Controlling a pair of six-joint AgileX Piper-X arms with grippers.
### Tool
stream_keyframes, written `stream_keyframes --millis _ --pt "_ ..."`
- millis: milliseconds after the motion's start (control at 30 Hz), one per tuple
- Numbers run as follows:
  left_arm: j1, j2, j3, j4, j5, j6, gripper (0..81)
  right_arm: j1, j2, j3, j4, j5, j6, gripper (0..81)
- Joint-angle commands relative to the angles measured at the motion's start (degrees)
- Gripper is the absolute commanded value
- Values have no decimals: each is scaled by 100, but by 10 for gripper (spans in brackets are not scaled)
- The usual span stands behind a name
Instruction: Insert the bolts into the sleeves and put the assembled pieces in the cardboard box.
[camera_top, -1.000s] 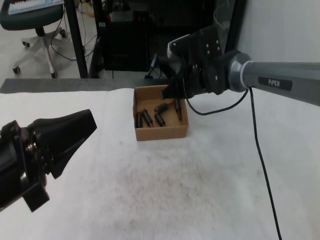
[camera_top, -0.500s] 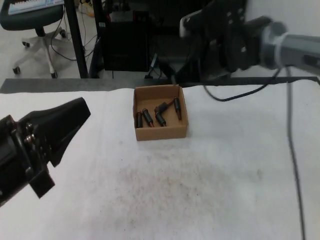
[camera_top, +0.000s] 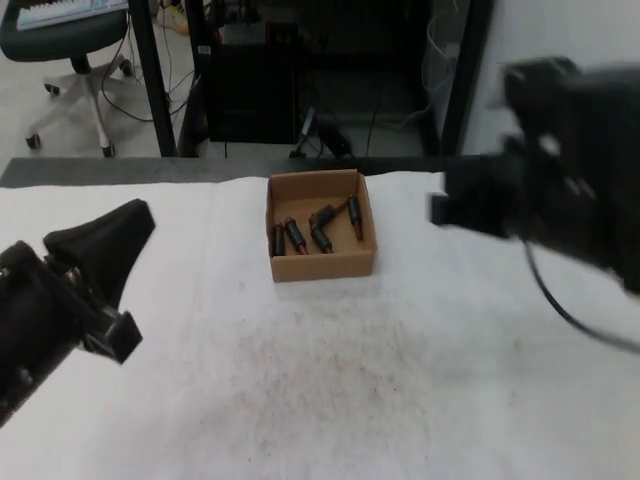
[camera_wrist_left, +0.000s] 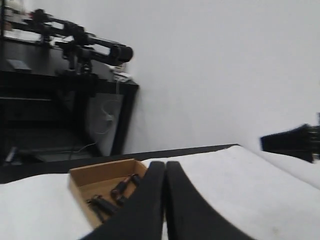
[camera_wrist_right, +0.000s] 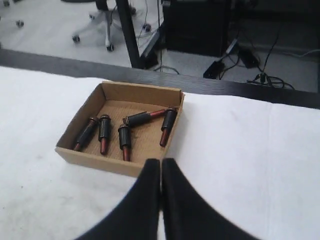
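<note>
Toward the far middle of the bench (camera_top: 200, 420), the cardboard box (camera_top: 320, 267) sits on the white cover, its far wall near the bench's far edge, where a dark strip borders the cloth. Five assembled pieces (camera_wrist_right: 124, 141) lie loose on its floor: three side by side toward the left wall, one crosswise farther back, and one (camera_wrist_right: 167, 126) along the right wall. None of them pokes above the rim.

At the near left, the left gripper (camera_top: 135, 215) hangs above the cloth, well apart from the box, with its tips pointing toward the far right. Its wrist view shows the two fingers (camera_wrist_left: 150, 200) pressed flat together with nothing between them.

On the right side, the right arm (camera_top: 560, 170) hangs over the cloth, also well apart from the box, with a cable (camera_top: 560, 312) trailing from it toward the near right. The right gripper (camera_wrist_right: 161, 165) is likewise closed, finger against finger, holding nothing, and its tips point at the box's near wall from some way off.

Between the box and the near edge, the white cover runs wide, marked by a speckled dark patch (camera_top: 330, 365) at its middle. Past the far edge stand black frame legs (camera_top: 150, 75), floor cables and an office chair (camera_top: 75, 50).
</note>
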Motion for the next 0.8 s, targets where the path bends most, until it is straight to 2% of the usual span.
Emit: stream_keyframes --millis 0,133,233,367,467,533,767 --pt "-1 -274 -15 561 -1131 405 3 -123 -1115 1074 -578 200 303 8" --pt "-1 -672 -15 1522 -2022 902 3 -297 -2244 2136 -617 348 316 8" --pt "-1 -1041 -15 2458 -2606 1177 3 -460 -3076 2845 -599 348 731 8" --pt "-1 -1531 -15 3700 -3428 1163 3 -690 -3974 3627 -590 455 1418 8" --pt "-1 -1842 -15 4428 -3861 861 3 -745 -4480 4120 -590 496 1443 8" --pt "-1 -2002 -15 5041 -3932 505 3 -744 -4729 4120 -502 496 1443 8" --pt "-1 -2151 33 6299 -3740 -272 3 -744 -4887 4120 1532 1001 1464 8"
